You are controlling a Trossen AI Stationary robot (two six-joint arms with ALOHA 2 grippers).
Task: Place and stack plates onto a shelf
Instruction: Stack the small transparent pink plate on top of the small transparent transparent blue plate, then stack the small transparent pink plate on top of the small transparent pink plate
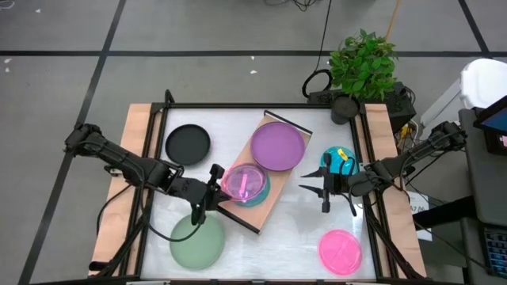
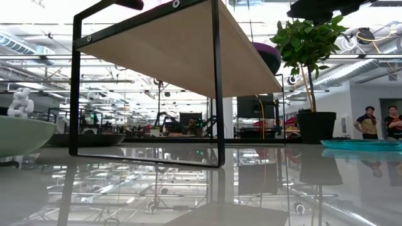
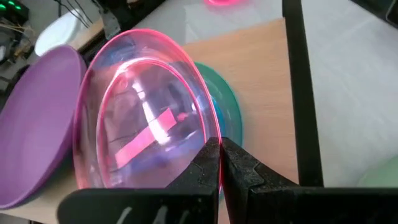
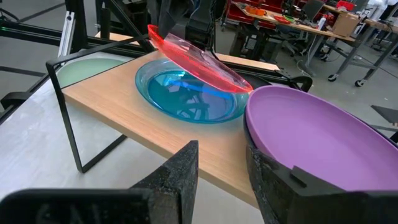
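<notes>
The shelf sits mid-frame in the high view, its long axis slanting from upper right to lower left. The left gripper pinches the rim of a pink plate, held tilted over the cyan plate at the shelf's lower-left end. A purple plate occupies the upper-right end. The right gripper hangs open above the worktop, right of the shelf.

No text, label or number seems legible on anything here.
</notes>
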